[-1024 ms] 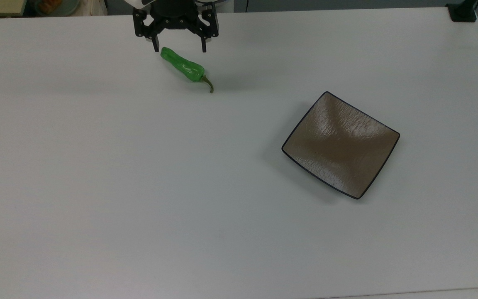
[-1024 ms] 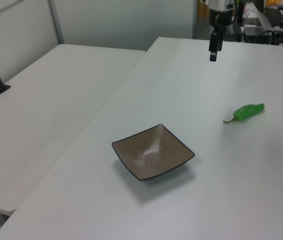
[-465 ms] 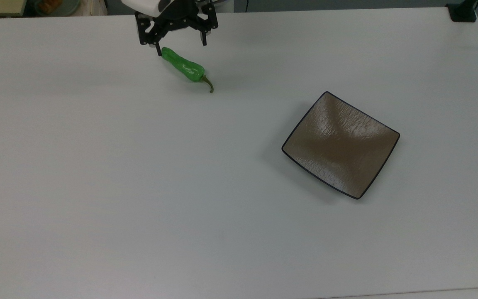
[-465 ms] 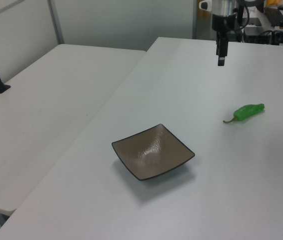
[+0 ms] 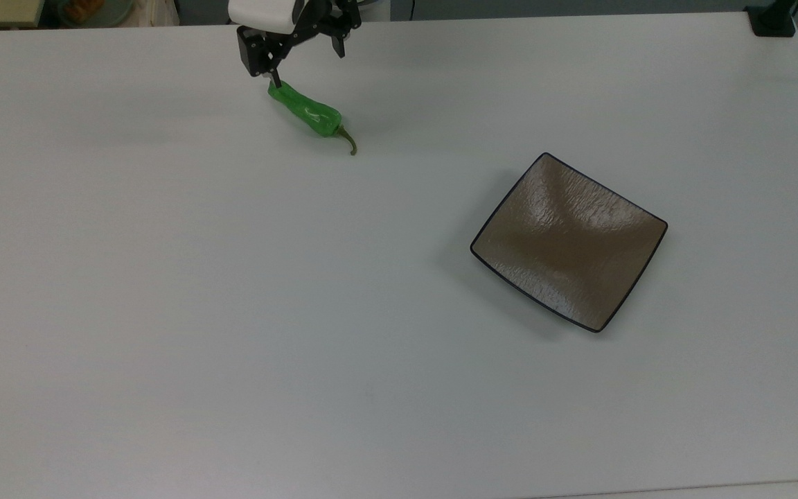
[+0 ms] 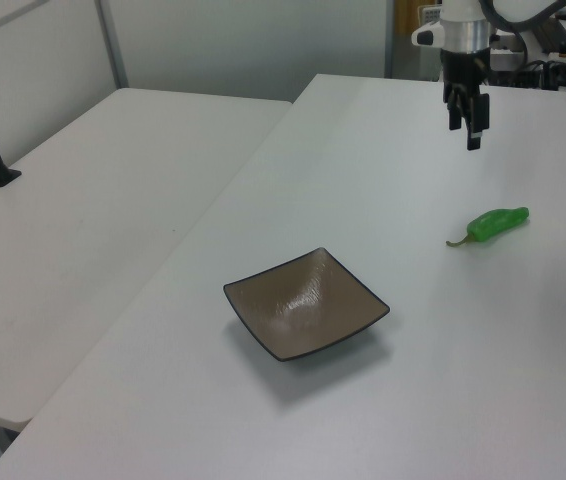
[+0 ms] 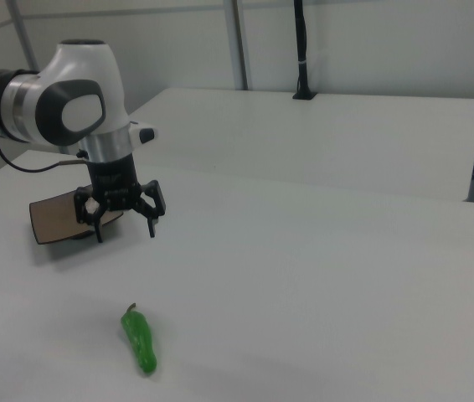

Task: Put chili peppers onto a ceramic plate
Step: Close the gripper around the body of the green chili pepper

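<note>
The green chili pepper [image 5: 309,116] lies on the white table near the top view's upper edge, its stem pointing to the lower right. It also appears in the left view [image 6: 496,223] and the right view [image 7: 140,342]. My gripper [image 5: 305,61] hangs open above the table beside the pepper's blunt end, holding nothing. One of its fingers overlaps that end in the top view. The left view shows the gripper [image 6: 465,130] in the air, up and left of the pepper. The square brown ceramic plate [image 5: 569,241] sits empty far off at the top view's right, and partly behind the gripper [image 7: 126,234] in the right view.
A black post [image 5: 773,21] stands at the top view's upper right corner. A second white table [image 6: 93,200] adjoins at the left view's left. The arm's white body [image 7: 69,100] rises over the right view's left side.
The gripper has turned about its upright axis and shifted right and downward in the left view, closer to the pepper. Pepper and plate have stayed put.
</note>
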{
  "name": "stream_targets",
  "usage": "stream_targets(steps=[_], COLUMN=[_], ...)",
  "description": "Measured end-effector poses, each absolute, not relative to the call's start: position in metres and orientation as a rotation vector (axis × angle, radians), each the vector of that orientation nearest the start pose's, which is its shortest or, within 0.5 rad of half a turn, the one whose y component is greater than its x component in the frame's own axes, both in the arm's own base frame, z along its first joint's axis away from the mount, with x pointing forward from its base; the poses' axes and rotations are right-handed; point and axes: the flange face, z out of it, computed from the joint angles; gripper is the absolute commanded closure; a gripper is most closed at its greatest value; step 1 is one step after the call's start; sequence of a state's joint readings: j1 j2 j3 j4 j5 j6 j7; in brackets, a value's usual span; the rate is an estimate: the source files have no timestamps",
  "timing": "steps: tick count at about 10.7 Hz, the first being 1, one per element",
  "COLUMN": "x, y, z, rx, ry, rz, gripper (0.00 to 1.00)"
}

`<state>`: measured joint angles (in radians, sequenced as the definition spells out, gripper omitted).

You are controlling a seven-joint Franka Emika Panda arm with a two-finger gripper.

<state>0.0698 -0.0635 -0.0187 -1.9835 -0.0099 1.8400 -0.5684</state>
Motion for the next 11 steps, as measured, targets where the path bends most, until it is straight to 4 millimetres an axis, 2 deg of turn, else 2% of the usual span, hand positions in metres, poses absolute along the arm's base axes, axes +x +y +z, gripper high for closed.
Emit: stream_targets(steps=[3, 7, 11], x=[0.515, 0.497, 0.494], y=[0.025, 0.025, 0.022], z=[0.454, 0.397, 0.354], rx=[-2.946, -2.921, -2.896], ry=[-0.977, -1.013, -1.041], rz=[0.218, 0.255, 0.297], gripper=[0.00, 0.00, 0.00])
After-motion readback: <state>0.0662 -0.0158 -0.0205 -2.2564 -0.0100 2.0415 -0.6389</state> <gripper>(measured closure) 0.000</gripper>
